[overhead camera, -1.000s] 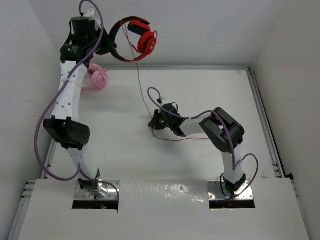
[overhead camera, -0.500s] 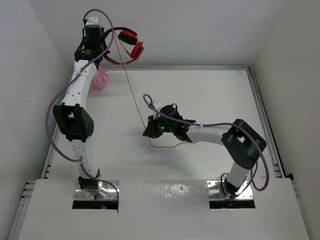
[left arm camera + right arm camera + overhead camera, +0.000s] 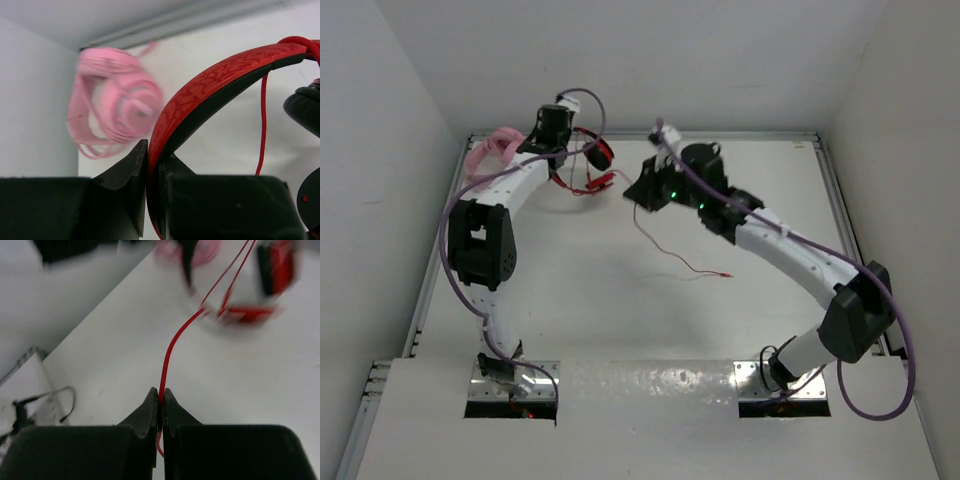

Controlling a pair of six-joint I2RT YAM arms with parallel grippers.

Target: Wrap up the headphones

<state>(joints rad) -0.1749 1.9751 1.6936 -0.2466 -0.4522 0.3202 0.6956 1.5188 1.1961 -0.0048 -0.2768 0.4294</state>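
**Top view.** White table (image 3: pixel 620 320), flat, matte; metal rails (image 3: pixel 850 250) along L & R edges. Far-L corner: pink coiled bundle (image 3: pixel 490 150) lies on the surface, close to the far edge. Centre: loose end of thin red cable (image 3: pixel 690 266) lies on the table, curving twd. the R, w/ plug (image 3: pixel 725 273) at its tip. The headphones (image 3: pixel 601 153) sit low over the far-L area; contact w/ table cannot be told.

Pink bundle (image 3: pixel 488 150) far-left, cable (image 3: pixel 690 266) across table (image 3: pixel 620 330) centre
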